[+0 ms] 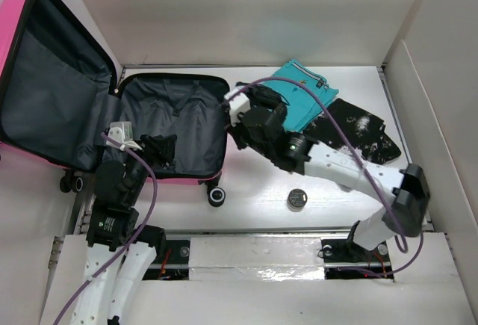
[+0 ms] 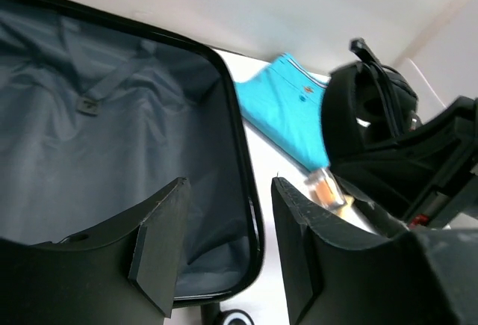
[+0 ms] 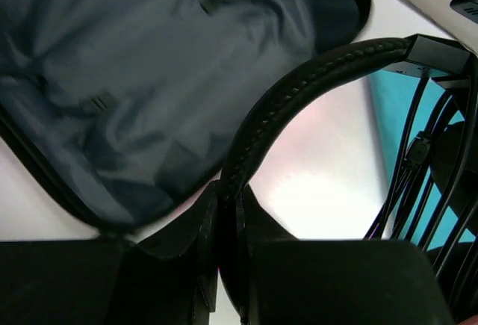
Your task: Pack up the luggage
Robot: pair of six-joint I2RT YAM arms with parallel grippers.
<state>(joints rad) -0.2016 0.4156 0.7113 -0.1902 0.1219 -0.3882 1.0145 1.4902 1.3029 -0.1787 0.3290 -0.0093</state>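
The right pincer pinches the headband of the black headphones, just past the right rim of the open pink luggage, which lies centre-left on the table. The lining lies leftward in the frame. The left pincer is spread and empty above its lower-left corner.

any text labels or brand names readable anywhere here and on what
Nothing reads clearly.
Pale marking on the left arm's black housing: too small to read.
Orange mark on the teal garment: blurred, unreadable.
Small round object: no lettering legible.
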